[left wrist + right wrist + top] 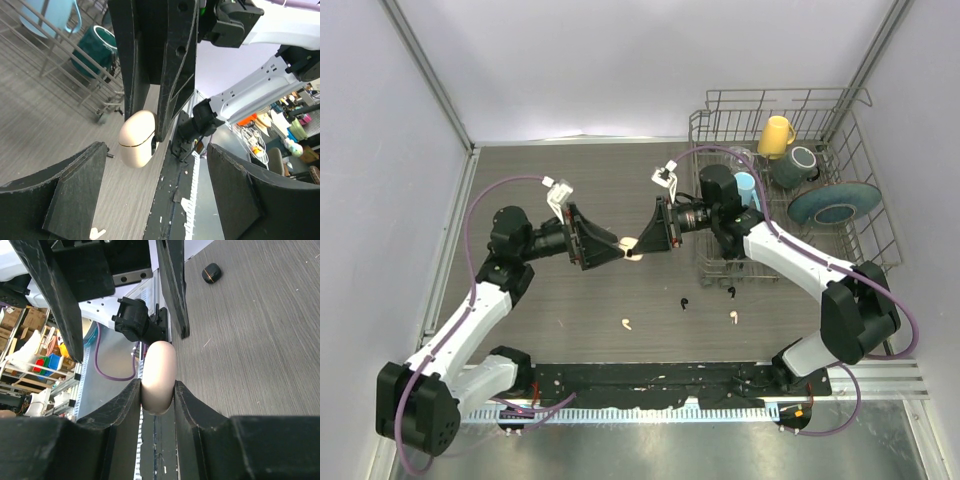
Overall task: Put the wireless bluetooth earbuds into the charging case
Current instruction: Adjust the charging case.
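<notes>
My right gripper (640, 242) is shut on a cream charging case (629, 244) and holds it above the middle of the table; its lid looks closed. In the right wrist view the case (159, 376) sits pinched between the fingers (122, 410). My left gripper (617, 251) is open, its jaws spread on both sides of the case (137, 138) without touching it. Two cream-white earbuds (626, 323) (733, 316) and two black earbuds (684, 302) (731, 291) lie on the table, nearer the arm bases than the grippers.
A wire dish rack (865, 215) at the back right holds a yellow mug (776, 135), a dark teal mug (794, 165), a light blue cup (747, 188) and a blue plate (833, 203). A small black rounded case (211, 273) lies on the table.
</notes>
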`<state>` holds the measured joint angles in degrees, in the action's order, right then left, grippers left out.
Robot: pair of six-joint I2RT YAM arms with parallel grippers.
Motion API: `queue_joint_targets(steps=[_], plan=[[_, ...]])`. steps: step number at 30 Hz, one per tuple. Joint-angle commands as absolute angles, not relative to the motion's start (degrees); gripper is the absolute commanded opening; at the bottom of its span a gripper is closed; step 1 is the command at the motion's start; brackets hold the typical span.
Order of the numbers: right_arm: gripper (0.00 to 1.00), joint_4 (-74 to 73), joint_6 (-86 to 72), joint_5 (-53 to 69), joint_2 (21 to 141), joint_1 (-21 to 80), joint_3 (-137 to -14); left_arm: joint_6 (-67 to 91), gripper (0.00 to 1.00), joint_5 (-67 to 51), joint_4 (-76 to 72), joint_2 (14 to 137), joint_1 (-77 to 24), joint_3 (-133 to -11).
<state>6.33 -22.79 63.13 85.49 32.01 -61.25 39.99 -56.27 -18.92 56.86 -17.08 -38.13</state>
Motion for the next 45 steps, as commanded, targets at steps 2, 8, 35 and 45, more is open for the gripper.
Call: queue_joint_targets(steps=[2, 8, 35, 45], plan=[[0.01, 12.0, -25.7, 65.0, 82.7, 31.7, -60.7, 36.2, 0.81, -54.9, -14.7, 58.4, -20.4, -41.4], [0.01, 14.4, -27.5, 64.9, 82.3, 31.6, -59.6, 35.2, 0.68, -53.1, -13.7, 59.9, -22.2, -42.2], [0.8, 24.3, -40.9, 53.0, 80.2, 30.3, -55.3, 31.9, 0.0, -41.7, -14.9, 58.7, -24.5, -39.6], [0.86, 27.2, -61.4, 40.8, 79.1, 28.7, -51.0, 24.9, 0.0, -36.2, -22.4, 53.5, -24.9, -34.1]])
